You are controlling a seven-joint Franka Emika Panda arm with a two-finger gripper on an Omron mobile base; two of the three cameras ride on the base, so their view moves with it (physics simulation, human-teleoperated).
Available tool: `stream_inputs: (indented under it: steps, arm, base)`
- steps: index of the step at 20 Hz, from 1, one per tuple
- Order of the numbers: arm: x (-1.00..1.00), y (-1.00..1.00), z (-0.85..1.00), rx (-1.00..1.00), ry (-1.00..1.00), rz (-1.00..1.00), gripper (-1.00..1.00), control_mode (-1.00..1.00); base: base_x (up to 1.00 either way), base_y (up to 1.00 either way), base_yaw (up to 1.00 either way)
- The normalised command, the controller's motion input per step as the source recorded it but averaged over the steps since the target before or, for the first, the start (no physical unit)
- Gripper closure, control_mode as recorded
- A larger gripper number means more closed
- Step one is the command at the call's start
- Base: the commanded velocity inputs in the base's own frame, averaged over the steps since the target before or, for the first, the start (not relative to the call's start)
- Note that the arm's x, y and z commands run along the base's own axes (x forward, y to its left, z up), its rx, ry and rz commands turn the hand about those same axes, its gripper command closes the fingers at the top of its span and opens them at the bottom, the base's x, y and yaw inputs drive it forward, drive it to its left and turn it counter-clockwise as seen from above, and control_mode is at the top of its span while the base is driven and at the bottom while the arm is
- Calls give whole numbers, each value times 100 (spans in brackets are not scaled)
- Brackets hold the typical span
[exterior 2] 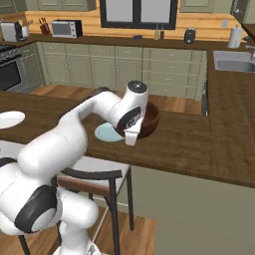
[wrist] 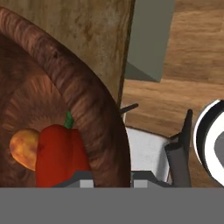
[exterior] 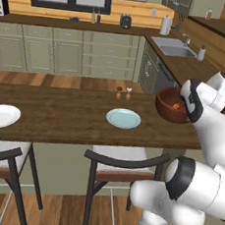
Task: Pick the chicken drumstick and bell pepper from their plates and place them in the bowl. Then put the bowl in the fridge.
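The bowl (exterior: 170, 105) is deep, round and dark reddish-brown with a wood-like grain and a thick rim, and it hangs above the far right part of the table (exterior: 74, 115), raised off the wood. The tool (wrist: 113, 181) is clamped on the bowl's rim, one tip inside the wall and one outside. The hand view looks into the bowl: a glossy red bell pepper (wrist: 59, 153) with a small green stem stands on the bottom, and the orange-brown chicken drumstick (wrist: 24, 148) lies touching it on its left. In the left base view only an orange-red glint of the contents shows inside the bowl. The pale blue-green plate (exterior: 123, 118) lies bare near the middle of the table, left of the bowl; the white plate (exterior: 0, 115) lies well apart at the table's left end. In the right base view the arm hides most of the bowl (exterior 2: 149, 119). No writing can be read anywhere
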Motion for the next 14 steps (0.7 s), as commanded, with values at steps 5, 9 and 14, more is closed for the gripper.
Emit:
stream_inputs:
  steps: [5,9,14]
  arm:
    - [-74,42,72,-2,2,-8,100,-100]
    - [-84,57,64,0,0,-1,100,-100]
    - [-100,61,48,0,0,0,100,-100]
  base:
    - [0,0,0]
    - [0,0,0]
    - [0,0,0]
